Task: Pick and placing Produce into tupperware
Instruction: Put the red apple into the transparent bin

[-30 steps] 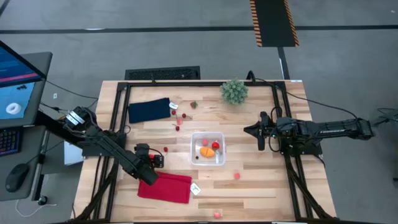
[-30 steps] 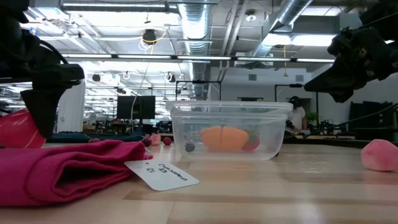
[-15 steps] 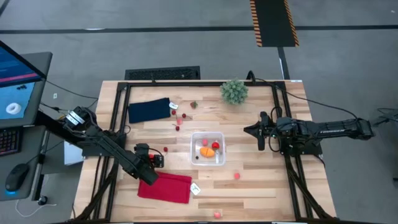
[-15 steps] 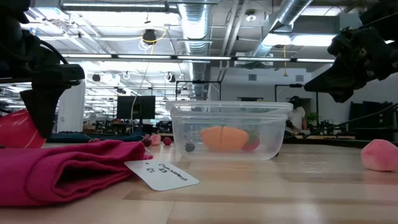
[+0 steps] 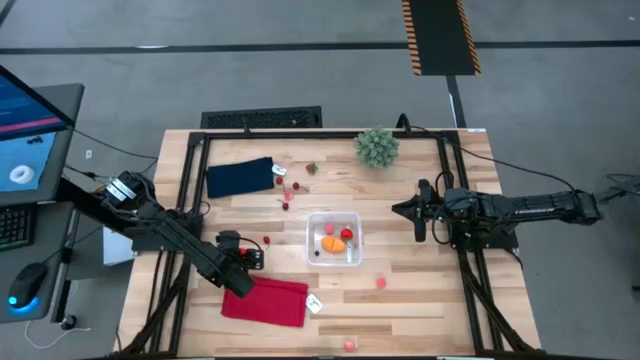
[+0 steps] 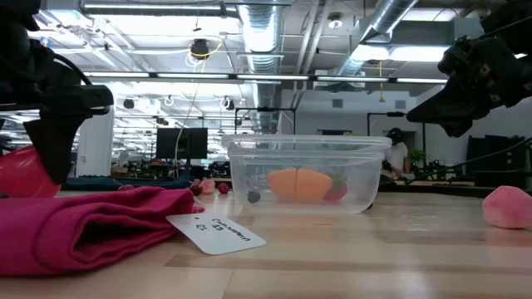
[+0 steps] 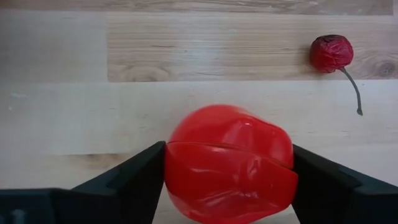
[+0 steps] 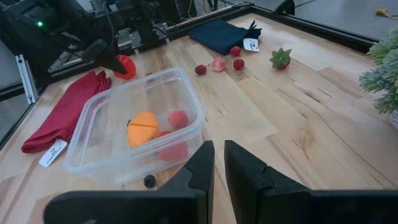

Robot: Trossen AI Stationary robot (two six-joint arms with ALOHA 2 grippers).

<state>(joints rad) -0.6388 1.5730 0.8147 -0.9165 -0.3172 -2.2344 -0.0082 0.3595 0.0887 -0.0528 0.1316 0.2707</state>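
High view: at the table's left, the left gripper (image 5: 247, 256) has its fingers set against both sides of a glossy red toy fruit (image 7: 229, 163), just above the red cloth (image 5: 266, 301); a small dark cherry (image 7: 331, 53) lies nearby. At centre, the clear tupperware (image 5: 334, 240) holds an orange piece (image 5: 332, 242) and red ones. At right, the right gripper (image 5: 410, 211) hovers with jaws pressed together, holding nothing.

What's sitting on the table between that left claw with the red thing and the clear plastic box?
In the high view, one small red fruit lies between the left claw and the clear box; otherwise bare wood.
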